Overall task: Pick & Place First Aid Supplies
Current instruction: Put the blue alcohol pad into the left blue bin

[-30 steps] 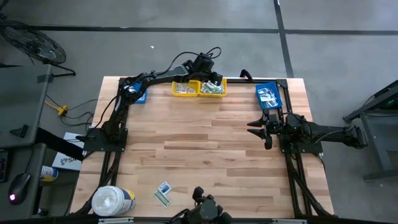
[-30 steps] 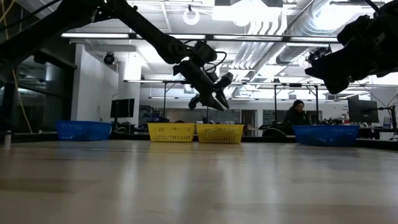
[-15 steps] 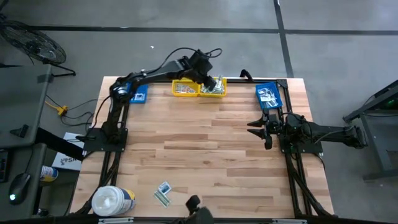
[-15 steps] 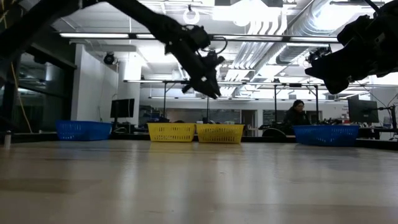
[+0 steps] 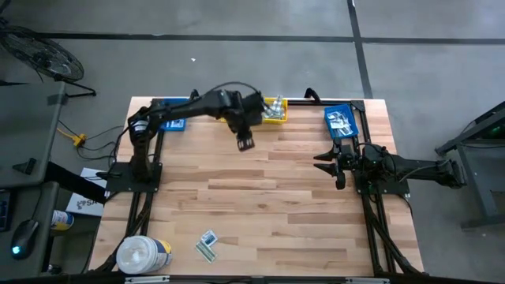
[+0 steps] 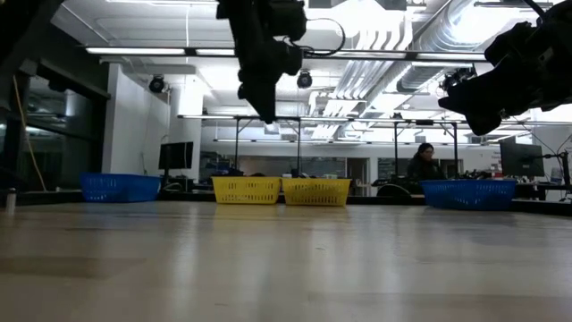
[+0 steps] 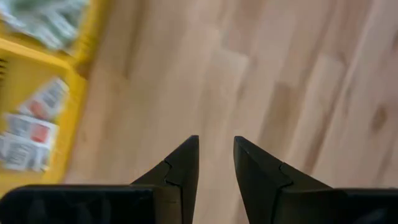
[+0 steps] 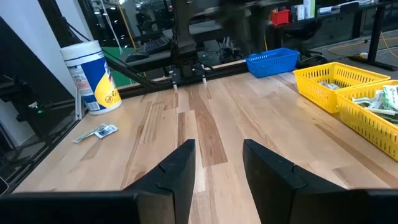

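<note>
Two packets lie flat on the table near its front edge, beside the white tub; the right wrist view shows them too. More packets fill the yellow bins and the right blue bin. My left gripper hangs over bare wood just in front of the yellow bins, fingers pointing down, slightly apart and empty. My right gripper waits at the right side, open and empty, above the table.
A white round tub stands at the front left corner. A second blue bin sits at the far left, partly under the left arm. The yellow bins stand along the far edge. Bare wood lies between the arms.
My left gripper has come away from above the yellow bins toward the table's near edge and a little left, and has tipped to point straight down. It carries nothing. My right arm has kept still.
</note>
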